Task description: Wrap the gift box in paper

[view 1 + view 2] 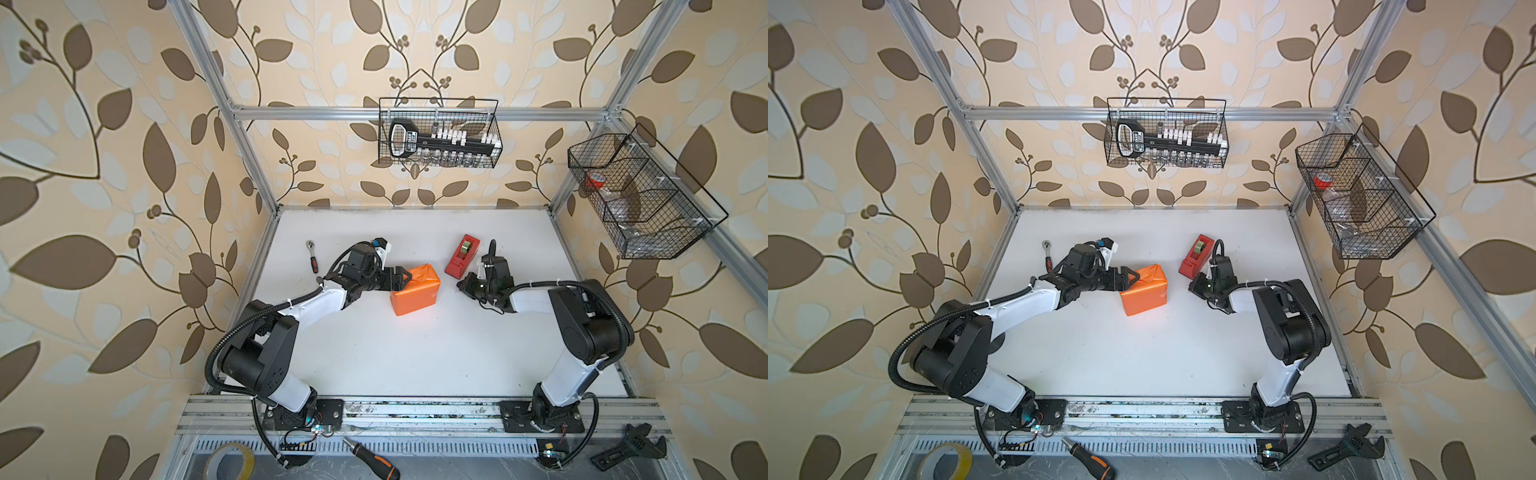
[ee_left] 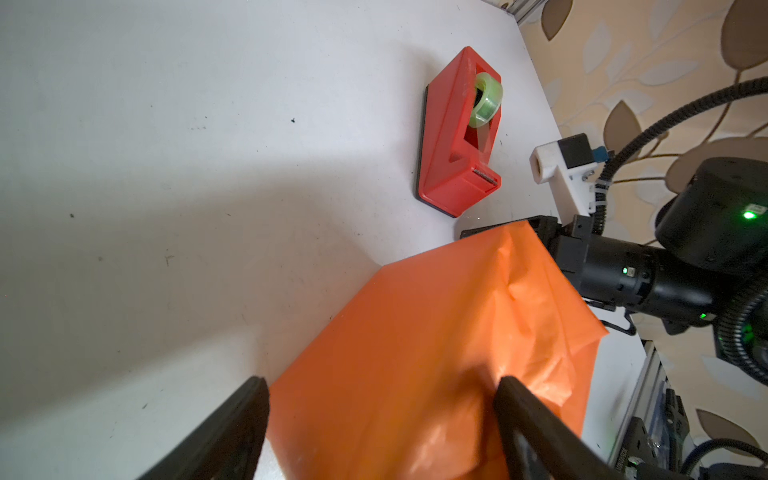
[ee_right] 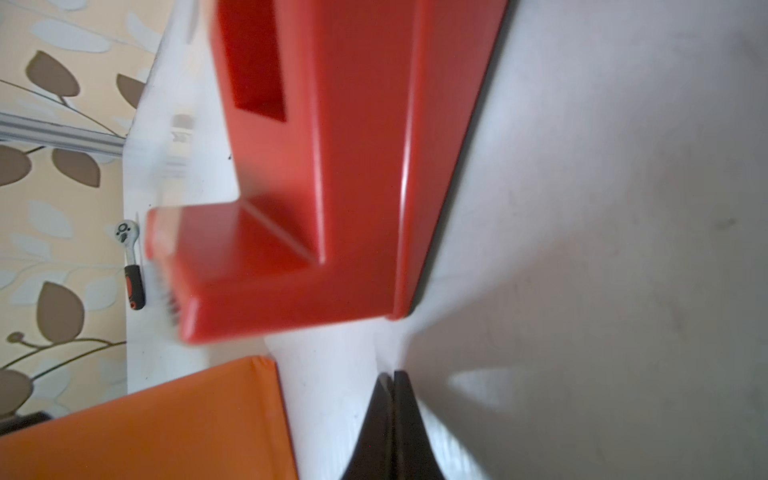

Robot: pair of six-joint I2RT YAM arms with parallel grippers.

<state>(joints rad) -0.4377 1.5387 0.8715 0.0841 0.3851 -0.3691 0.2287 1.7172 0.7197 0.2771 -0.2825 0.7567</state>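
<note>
While your left gripper [image 2: 381,380] stands wide open, its two fingers [image 2: 232,424] straddle one edge of the paper [image 2: 415,353]. One finger is over the bare table and its mate is over the creased top face. Whether either one touches the paper, you cannot tell from these views. The paper is folded, bright orange face outward, all round the gift box, which is hidden underneath. This wrapped box sits near the middle of the white table [image 1: 395,357], and its top is rumpled.

Your right gripper [image 1: 462,286] is closed on nothing, jaws pressed together. It hangs low over the table, just beside the red tape dispenser's cutter end. The dispenser lies apart from the wrapped box, on its right in both top views, with a greenish roll in it. A ratchet wrench [image 1: 312,256] lies further left on the table, beyond your left arm.
</note>
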